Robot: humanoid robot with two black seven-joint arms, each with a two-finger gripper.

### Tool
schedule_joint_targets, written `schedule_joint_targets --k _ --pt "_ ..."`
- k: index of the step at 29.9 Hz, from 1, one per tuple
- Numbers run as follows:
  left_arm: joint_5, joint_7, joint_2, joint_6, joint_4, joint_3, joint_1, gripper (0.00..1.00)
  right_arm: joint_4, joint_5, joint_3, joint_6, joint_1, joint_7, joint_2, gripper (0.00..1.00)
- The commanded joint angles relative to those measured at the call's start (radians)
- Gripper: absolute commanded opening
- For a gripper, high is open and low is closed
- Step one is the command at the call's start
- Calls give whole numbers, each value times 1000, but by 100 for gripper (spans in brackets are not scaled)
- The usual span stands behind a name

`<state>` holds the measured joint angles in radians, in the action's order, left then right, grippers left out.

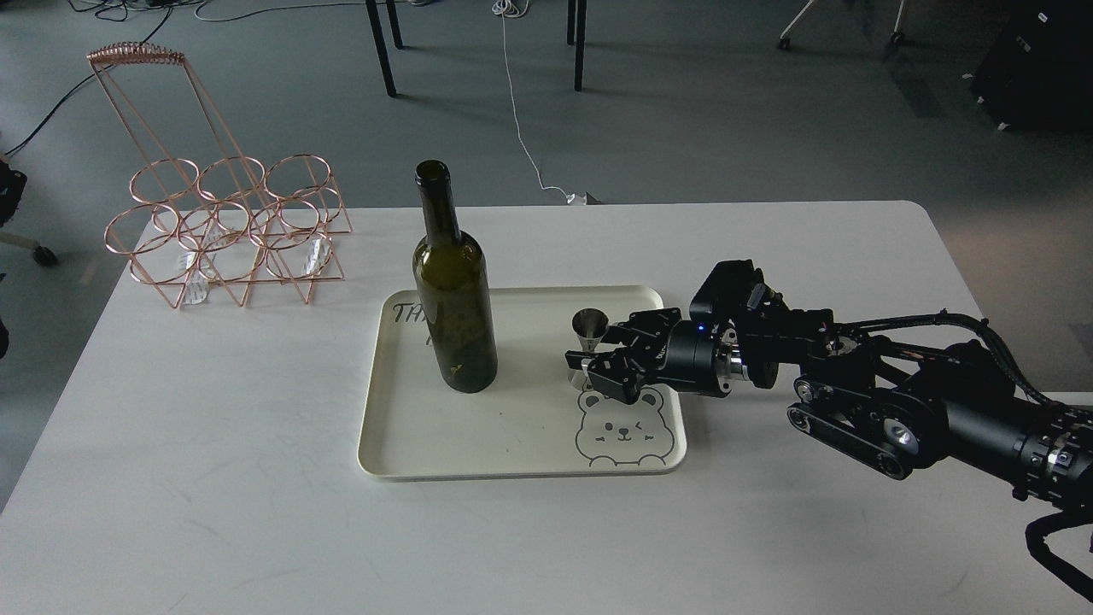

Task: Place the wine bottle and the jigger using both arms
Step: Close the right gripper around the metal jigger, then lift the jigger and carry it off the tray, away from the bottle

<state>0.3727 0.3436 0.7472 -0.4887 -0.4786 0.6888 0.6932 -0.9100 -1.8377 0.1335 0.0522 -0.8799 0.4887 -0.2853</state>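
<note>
Your wine bottle [454,329] is already standing upright on the cream tray [512,457], on its left half, over the handwritten lettering. No arm is near it, so judge that half of the task as finished. The left arm does not show at all in this view.

The step in hand is the jigger [589,335]. It stands upright on the right part of the tray, just above the printed bear face [622,431], well apart from the bottle. Your right tool [591,366] reaches in from the right with its fingers [630,328] spread on either side of the jigger's lower cone. The jaws look parted rather than pinched, but the fingers are dark and hide the contact line, so you cannot be sure whether a pad is touching the metal. Read it as a tool that is open around the jigger, not holding it.

If the jigger is down for good, your next move calls for a straight pull back to the right, along the line of the arm, keeping both fingers clear of the cone. Any sideways drift or lift could tip it, since the piece is small, light and narrow at the waist. Mind the raised tray rim [679,401] beneath the wrist as you back out.

The copper wire rack [230,231] at the far left of the white worktop [213,478] plays no part here.
</note>
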Motion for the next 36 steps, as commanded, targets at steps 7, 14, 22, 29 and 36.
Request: schedule_joint_targets --k 7,14,22,29,36 --pt "0 0 1 0 3 0 -1 99 5 0 -8 1 -17 0 11 25" --pt "0 0 0 0 8 0 -1 99 5 0 -8 9 -19 0 20 14" --pt "0 0 3 0 8 0 0 99 -13 2 -3 35 -25 0 15 14" --pt "0 0 8 0 8 3 0 99 -72 6 5 63 -70 0 -113 14" --pt "0 -2 8 0 6 6 2 99 -98 18 43 107 -60 0 -296 14"
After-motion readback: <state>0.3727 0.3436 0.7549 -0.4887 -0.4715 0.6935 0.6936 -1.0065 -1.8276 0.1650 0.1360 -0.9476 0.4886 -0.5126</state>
